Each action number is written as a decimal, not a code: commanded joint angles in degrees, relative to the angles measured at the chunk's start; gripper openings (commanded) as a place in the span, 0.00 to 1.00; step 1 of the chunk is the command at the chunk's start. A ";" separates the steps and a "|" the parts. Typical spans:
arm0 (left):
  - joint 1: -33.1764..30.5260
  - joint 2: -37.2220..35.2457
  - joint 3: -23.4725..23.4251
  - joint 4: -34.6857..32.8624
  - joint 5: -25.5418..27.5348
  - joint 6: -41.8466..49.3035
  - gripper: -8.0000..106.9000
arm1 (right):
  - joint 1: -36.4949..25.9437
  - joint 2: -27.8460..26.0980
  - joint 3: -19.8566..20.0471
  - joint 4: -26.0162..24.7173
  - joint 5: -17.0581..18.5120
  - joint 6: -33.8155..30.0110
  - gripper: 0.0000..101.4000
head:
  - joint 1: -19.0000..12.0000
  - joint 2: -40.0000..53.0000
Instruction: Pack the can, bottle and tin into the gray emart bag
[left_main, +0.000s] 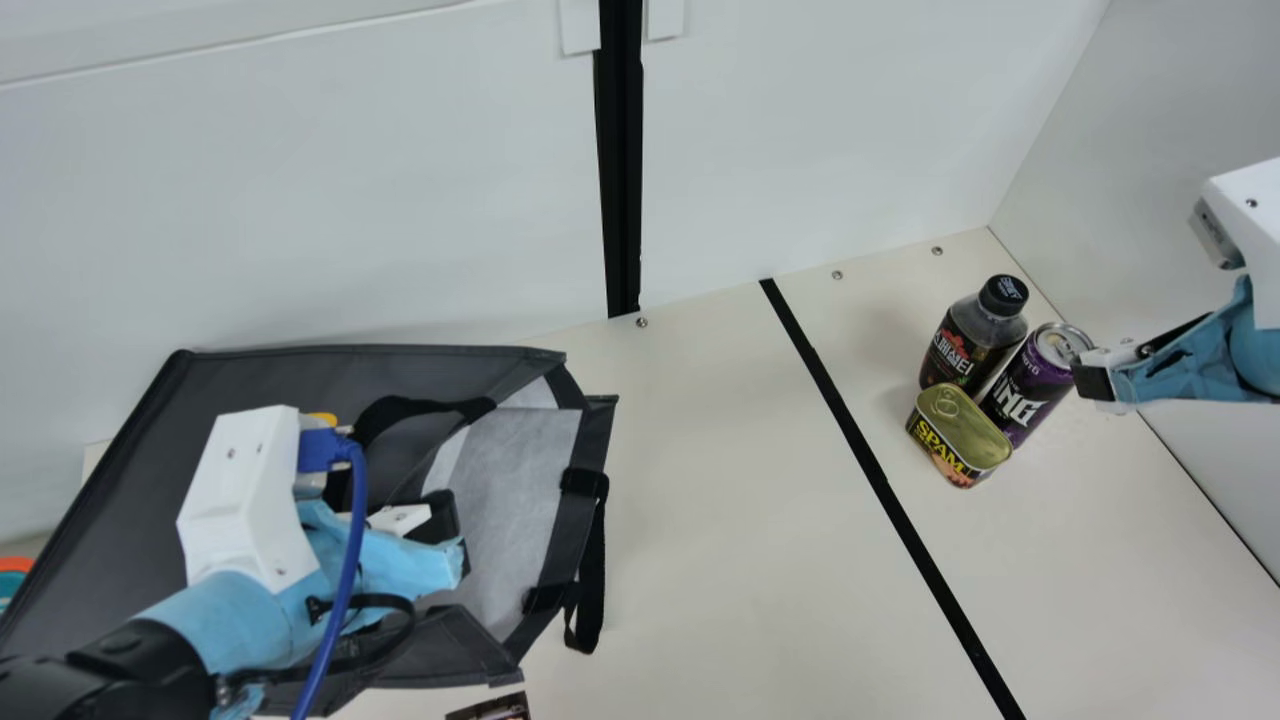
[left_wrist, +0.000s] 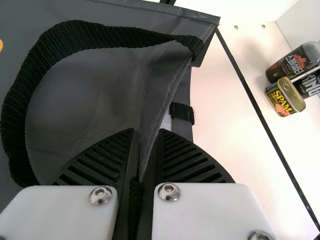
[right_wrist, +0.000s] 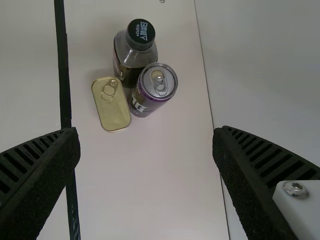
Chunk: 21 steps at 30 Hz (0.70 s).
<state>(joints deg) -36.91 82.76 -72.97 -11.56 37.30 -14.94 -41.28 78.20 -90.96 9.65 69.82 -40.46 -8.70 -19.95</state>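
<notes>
Two black ribbed fingers of our left gripper (left_wrist: 146, 130) pinch together on an edge of the gray fabric emart bag (left_main: 270, 375); limp cloth, so we should steady it gently, keeping its mouth gaping. Our right gripper (right_wrist: 145, 130) is wide open, holding nothing. Across the black stripe (left_main: 880, 480), the gold-lidded rectangular tin (right_wrist: 112, 105) looks rigid and compact, best taken across its narrow width. Behind it, the purple metal can (right_wrist: 150, 95), probably slick and dentable, wants a light mid-body hold. Farther, the dark plastic bottle (left_main: 960, 345) may flex; we'd grasp below its shoulder. They crowd together, leaving scant finger room between; space opens bagward, while the white side wall (left_main: 1150, 200) limits us.
</notes>
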 joint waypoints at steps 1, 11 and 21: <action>0.00 0.00 0.00 0.00 0.00 0.00 0.16 | -0.15 0.62 -0.09 0.26 0.08 -0.57 0.90 | -1.30 -0.05; 0.00 0.00 0.00 0.00 0.00 0.00 0.16 | -0.36 4.51 -1.17 1.45 0.08 -2.99 0.90 | -1.30 -0.05; 0.00 0.00 0.00 0.00 0.00 0.00 0.16 | -0.02 8.62 -2.38 1.26 -0.73 -4.02 0.90 | -1.30 -0.05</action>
<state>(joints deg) -36.91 82.76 -72.97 -11.56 37.30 -14.94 -41.35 86.51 -93.28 11.10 69.21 -44.37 -8.70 -19.95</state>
